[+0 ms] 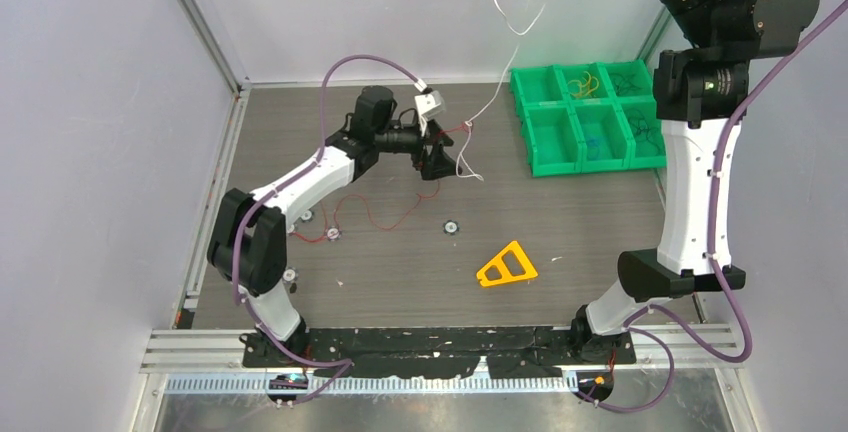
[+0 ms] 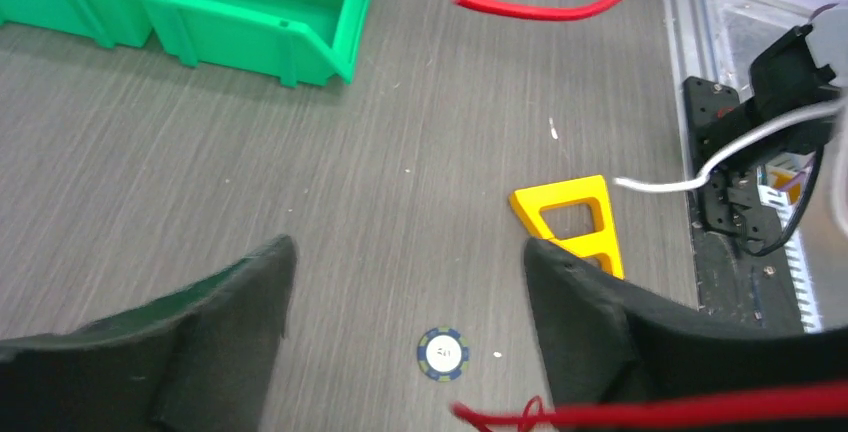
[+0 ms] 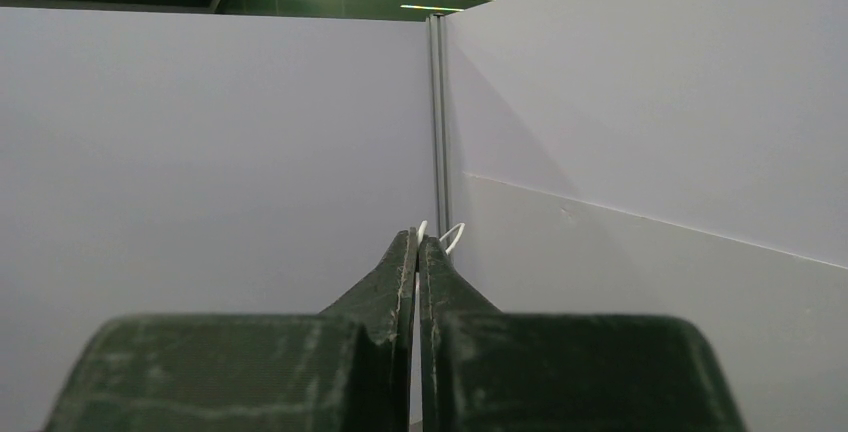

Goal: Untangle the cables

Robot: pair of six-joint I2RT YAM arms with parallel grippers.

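Note:
A white cable (image 1: 512, 57) hangs from the top of the overhead view down beside my left gripper (image 1: 432, 160). My right gripper (image 3: 417, 237) is raised high and shut on it, and a small white loop (image 3: 453, 235) pokes past its tips. A red cable (image 1: 385, 220) trails over the table and rises toward the left gripper. My left gripper (image 2: 408, 252) is open above the table with nothing between its fingers. The red cable (image 2: 680, 409) crosses the base of its right finger, and another stretch of that red cable (image 2: 560, 12) arcs ahead. The white cable (image 2: 720, 160) passes on the right.
Green bins (image 1: 522, 112) at the back right hold yellow, blue and black cables. A yellow triangle (image 1: 507, 266) lies mid-table. Poker chips (image 1: 451, 226) sit on the table, one of them (image 2: 442, 353) under the left gripper. Walls stand left, right and behind.

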